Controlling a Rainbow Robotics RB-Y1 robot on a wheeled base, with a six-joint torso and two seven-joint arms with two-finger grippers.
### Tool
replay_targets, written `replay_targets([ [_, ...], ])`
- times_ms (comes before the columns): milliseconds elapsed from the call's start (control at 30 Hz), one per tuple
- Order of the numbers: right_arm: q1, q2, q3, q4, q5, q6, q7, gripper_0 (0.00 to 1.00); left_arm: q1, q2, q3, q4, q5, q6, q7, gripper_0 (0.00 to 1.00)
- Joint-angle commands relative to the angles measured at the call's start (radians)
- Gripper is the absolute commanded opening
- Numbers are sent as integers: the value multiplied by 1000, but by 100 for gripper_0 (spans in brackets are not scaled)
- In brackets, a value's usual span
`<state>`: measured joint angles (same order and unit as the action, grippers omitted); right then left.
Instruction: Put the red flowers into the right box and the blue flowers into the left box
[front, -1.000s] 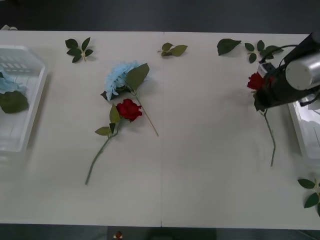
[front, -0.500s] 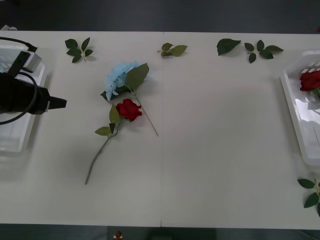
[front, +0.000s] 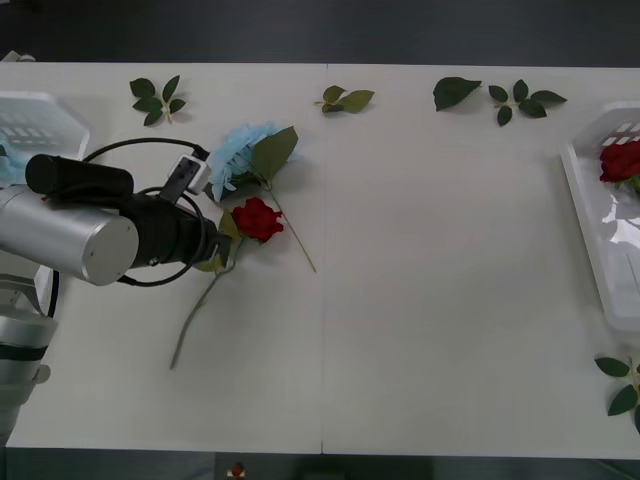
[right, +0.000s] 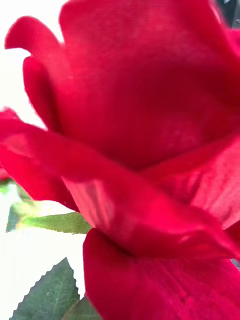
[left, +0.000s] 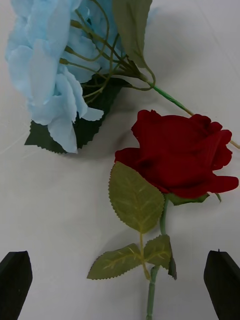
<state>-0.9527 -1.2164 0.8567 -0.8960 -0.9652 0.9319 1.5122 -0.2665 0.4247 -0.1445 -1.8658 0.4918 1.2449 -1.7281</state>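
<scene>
One red rose has its stem partly hidden by the left hand.

We see a white table bearing a red rose just beside a blue flower near its middle, loose leaf sprigs along its far edge, and white trays at the left and right ends.

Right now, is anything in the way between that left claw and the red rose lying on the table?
Nothing visible blocks it. The left gripper is open, its fingers either side of the red rose's stem. The blue flower lies beside the rose, farther from the gripper.
</scene>
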Motion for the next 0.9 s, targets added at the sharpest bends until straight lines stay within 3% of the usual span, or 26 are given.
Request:
replay_targets([
  [33,5,51,-8,75,71,-73,19,0,-22,-30,-6,27,-67,-22,31,100],
  [300,5,110,-8,183,145,-148,25,2,-49,-52,6,88,-98,-99,58,100],
  [333,5,113,-8,192,152,-154,26,11,-60,-53,11,89,-96,-99,62,100],
  [433,5,112,-8,198,166,-159,34,56,-99,-53,14,97,-91,-98,124,100],
  [500,5,110,-8,198,166,-159,40,68,-105,-53,14,99,-91,-98,163,100],
  [633,5,104,-8,196,129,-157,68,80,-109,-50,9,108,-105,-101,171,100],
  [900,5,44,-19,97,-67,-91,120,86,-95,-32,-60,123,-101,-102,139,100],
])
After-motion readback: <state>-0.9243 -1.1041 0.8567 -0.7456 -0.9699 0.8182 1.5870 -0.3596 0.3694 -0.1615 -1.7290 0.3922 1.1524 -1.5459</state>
